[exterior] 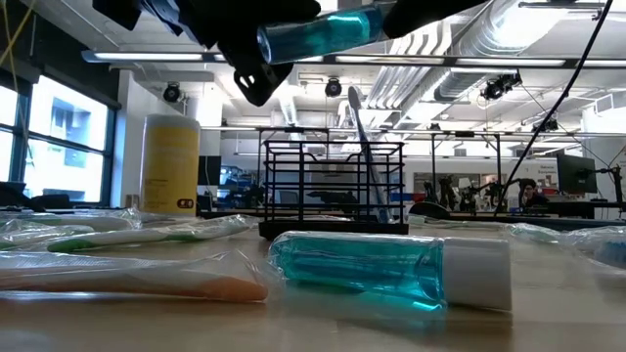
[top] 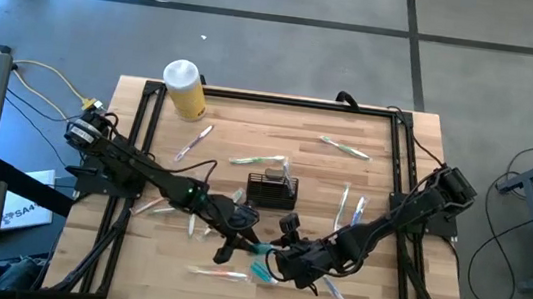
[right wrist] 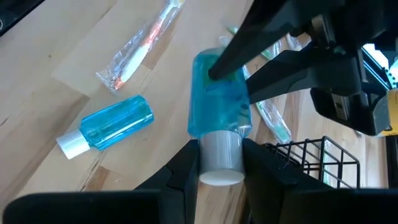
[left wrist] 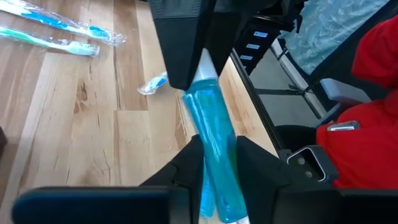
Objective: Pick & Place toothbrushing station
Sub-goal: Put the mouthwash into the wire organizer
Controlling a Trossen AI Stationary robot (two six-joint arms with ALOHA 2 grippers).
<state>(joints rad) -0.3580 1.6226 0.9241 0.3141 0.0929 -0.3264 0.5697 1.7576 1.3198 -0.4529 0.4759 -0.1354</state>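
You've got both tools around one blue bottle (right wrist: 217, 115) end to end, left tool (left wrist: 214, 165) and right tool (right wrist: 219, 163), with the caddy (top: 272, 190) sitting just past them mid-desk.

Black caddy (top: 272, 190); blue bottle (right wrist: 219, 109), white cap.

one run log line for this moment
phase: bottle handover above table | right tool: part open around blue bottle cap | left tool: around its other end | caddy: one toothbrush, upright
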